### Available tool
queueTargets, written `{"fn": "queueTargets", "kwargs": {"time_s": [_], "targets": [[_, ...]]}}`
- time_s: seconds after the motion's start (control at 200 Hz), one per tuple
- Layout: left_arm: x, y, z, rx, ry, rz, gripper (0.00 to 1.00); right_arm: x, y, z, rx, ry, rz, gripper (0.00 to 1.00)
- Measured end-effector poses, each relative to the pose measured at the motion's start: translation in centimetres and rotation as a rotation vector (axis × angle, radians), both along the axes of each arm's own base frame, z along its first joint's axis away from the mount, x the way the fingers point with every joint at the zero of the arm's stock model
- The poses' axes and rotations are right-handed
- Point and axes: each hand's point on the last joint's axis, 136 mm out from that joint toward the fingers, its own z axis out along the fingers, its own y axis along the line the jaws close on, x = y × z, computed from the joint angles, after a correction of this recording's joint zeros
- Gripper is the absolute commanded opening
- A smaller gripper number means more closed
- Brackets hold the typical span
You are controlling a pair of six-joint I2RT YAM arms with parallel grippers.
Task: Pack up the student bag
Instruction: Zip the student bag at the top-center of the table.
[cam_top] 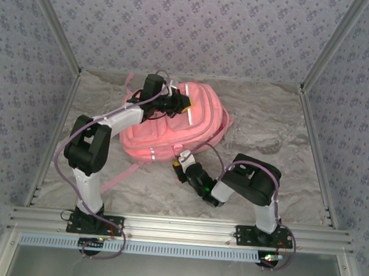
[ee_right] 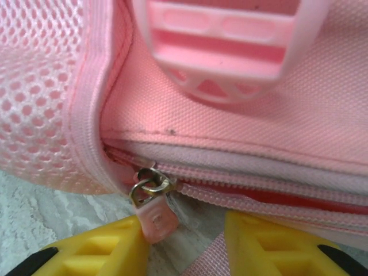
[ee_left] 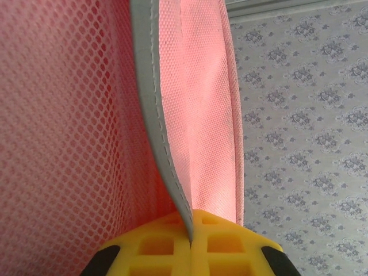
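Observation:
The pink student bag (cam_top: 172,130) lies flat in the middle of the table. My left gripper (cam_top: 179,104) sits over its far top; in the left wrist view its yellow fingers (ee_left: 230,241) are shut (ee_left: 191,233) on a grey-trimmed edge (ee_left: 150,115) of pink fabric, with mesh to the left. My right gripper (cam_top: 184,161) is at the bag's near edge. It stands open (ee_right: 187,244), with the pink zip pull (ee_right: 155,215) and its metal ring resting against the inner side of the left finger (ee_right: 106,250). To the right of the pull the zip (ee_right: 259,192) gapes slightly.
A pink plastic buckle (ee_right: 224,46) lies on the bag above the zip. A pink strap (cam_top: 118,179) trails toward the left arm's base. Grey marbled table (cam_top: 281,133) lies to the right; patterned walls (ee_left: 305,144) and an aluminium frame (cam_top: 177,230) enclose it.

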Motion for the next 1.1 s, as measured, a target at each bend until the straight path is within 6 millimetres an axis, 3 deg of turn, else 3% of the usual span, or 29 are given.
{"fn": "queueTargets", "kwargs": {"time_s": [0.385,0.724,1.099], "targets": [[0.0,0.0,0.0,0.000,-0.002,0.000,0.00,0.0,-0.5,-0.1,0.017,0.001,-0.004,0.00],[-0.1,-0.1,-0.2,0.012,-0.011,-0.004,0.00,-0.9,-1.9,-0.5,0.005,0.019,0.007,0.00],[-0.7,-0.7,-0.7,0.039,-0.019,-0.019,0.00,-0.3,-3.5,-0.2,0.008,0.040,-0.017,0.00]]}}
